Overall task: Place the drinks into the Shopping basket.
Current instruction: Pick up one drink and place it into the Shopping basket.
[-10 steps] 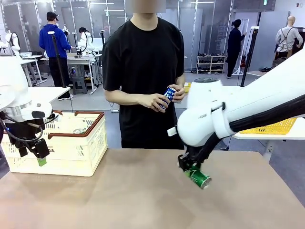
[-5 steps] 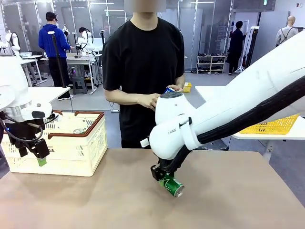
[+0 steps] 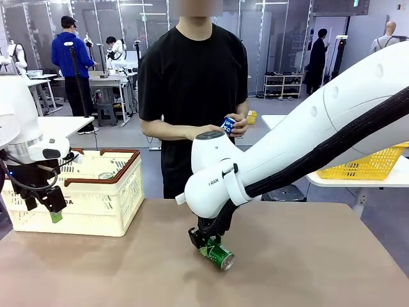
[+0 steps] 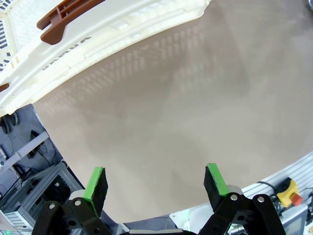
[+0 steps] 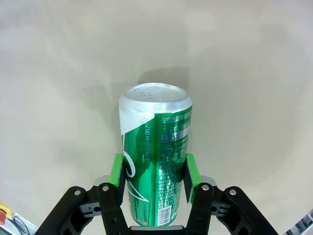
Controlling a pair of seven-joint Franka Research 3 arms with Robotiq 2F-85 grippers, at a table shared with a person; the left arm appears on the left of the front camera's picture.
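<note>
My right arm reaches across the middle of the table (image 3: 319,256), and its gripper (image 3: 209,246) is clamped on the green can (image 3: 221,257). In the right wrist view the gripper (image 5: 152,169) has both green pads (image 5: 116,171) pressed to the sides of the can (image 5: 156,142) near its bottom end, with the face of the silver top in view. From the front the can hangs tilted, low over the table, right of the basket (image 3: 102,214) and well apart from it. I cannot tell whether it touches the surface. My left gripper (image 3: 43,208) hangs in front of the basket's near left corner, fingers spread wide and holding nothing. Its wrist view shows the gripper (image 4: 155,180) over bare table, with the basket's wall (image 4: 122,34) beyond. Across the table the person holds a blue can (image 3: 227,124) in a hand (image 3: 239,126) in front of the body.
</note>
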